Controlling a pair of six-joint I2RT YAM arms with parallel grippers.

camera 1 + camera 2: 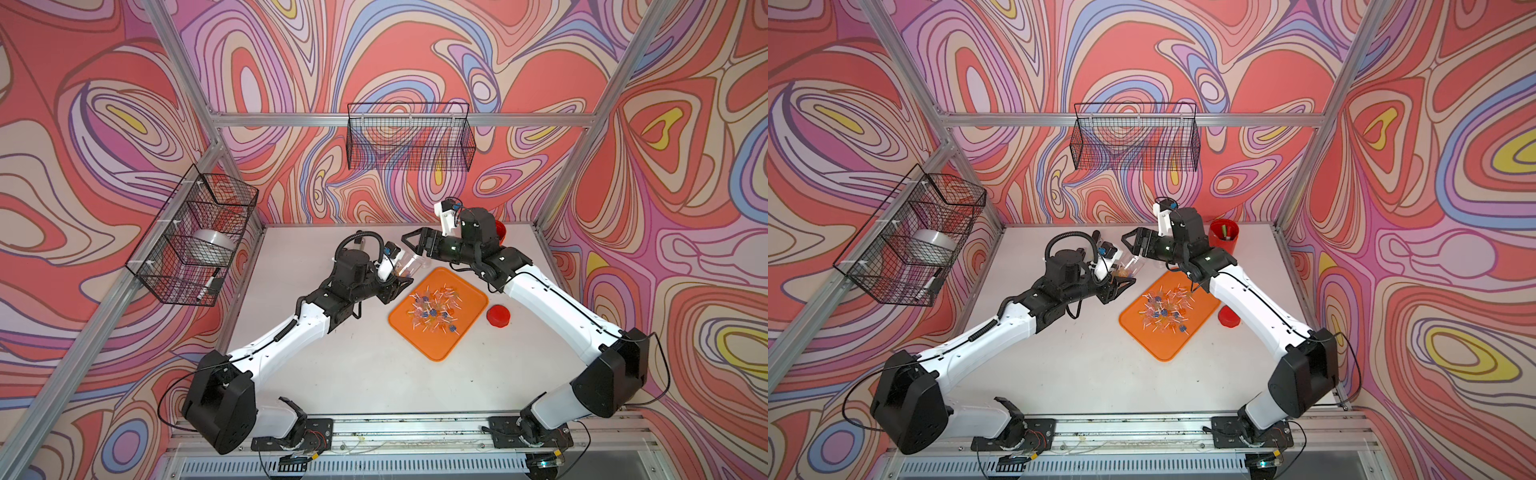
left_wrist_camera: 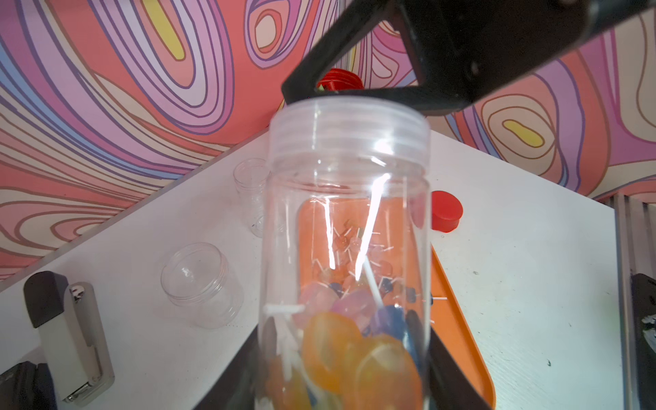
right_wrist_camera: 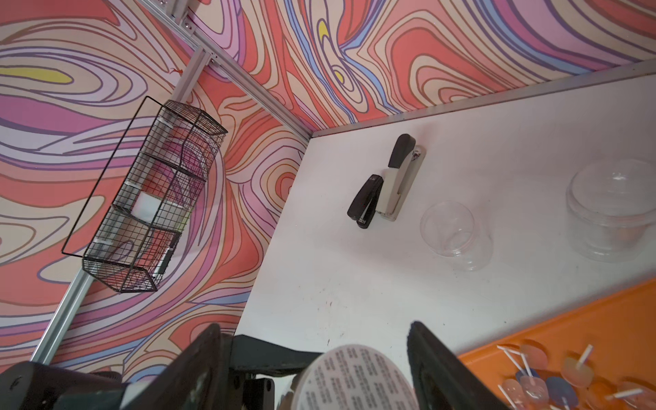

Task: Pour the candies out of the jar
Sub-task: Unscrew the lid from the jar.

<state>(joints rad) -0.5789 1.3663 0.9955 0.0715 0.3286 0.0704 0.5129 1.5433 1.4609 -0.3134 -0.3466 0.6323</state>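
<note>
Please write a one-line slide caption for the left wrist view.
Left gripper grips a lidded clear plastic jar holding orange, pink and blue lollipop candies.

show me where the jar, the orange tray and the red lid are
jar [image 2: 349, 131]: left wrist view, on its translucent lid
orange tray [image 1: 436, 347]: in a top view, on bare floor near its closest corner
red lid [image 1: 498, 316]: in a top view, on its flat top

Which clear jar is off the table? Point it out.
The jar clamped in the left gripper, with candies in its bottom. It is held tilted in the air; the other two jars stand on the table.
</note>
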